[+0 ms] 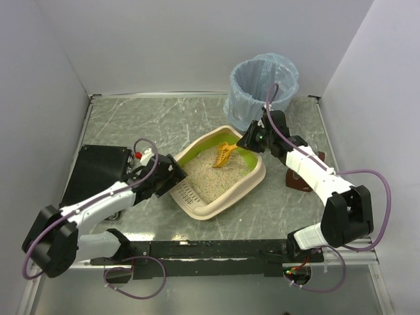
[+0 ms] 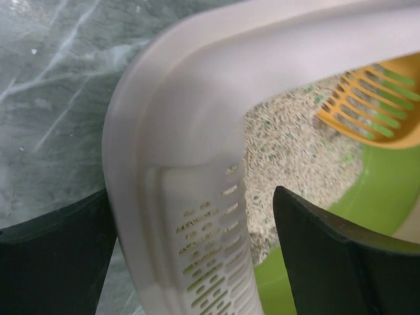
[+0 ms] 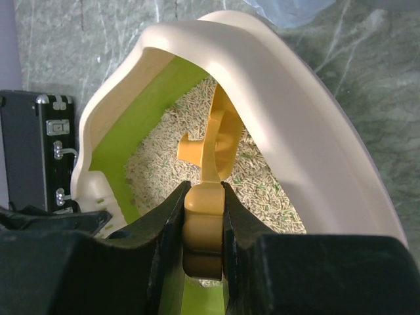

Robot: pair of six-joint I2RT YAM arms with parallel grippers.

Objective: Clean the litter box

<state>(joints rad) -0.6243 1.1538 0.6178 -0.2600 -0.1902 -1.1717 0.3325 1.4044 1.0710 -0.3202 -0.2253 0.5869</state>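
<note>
The litter box (image 1: 244, 191) sits mid-table, with a cream rim, a lime-green inner wall and beige litter. My left gripper (image 1: 173, 176) is at its slotted lip end. In the left wrist view the gripper (image 2: 190, 197) is open, its jaws straddling the cream slotted rim (image 2: 197, 98), one outside and one inside the box. My right gripper (image 1: 252, 140) is over the far corner, shut on the handle of an orange slotted scoop (image 1: 225, 155). In the right wrist view the gripper (image 3: 205, 187) clamps the scoop (image 3: 220, 141), whose head is down in the litter, with the rim (image 3: 295, 131) to the right.
A grey round bin with a light-blue bag (image 1: 262, 85) stands behind the box at the back right. A black case (image 1: 98, 167) lies at the left, beside my left arm. A small brown object (image 1: 298, 178) lies under my right arm.
</note>
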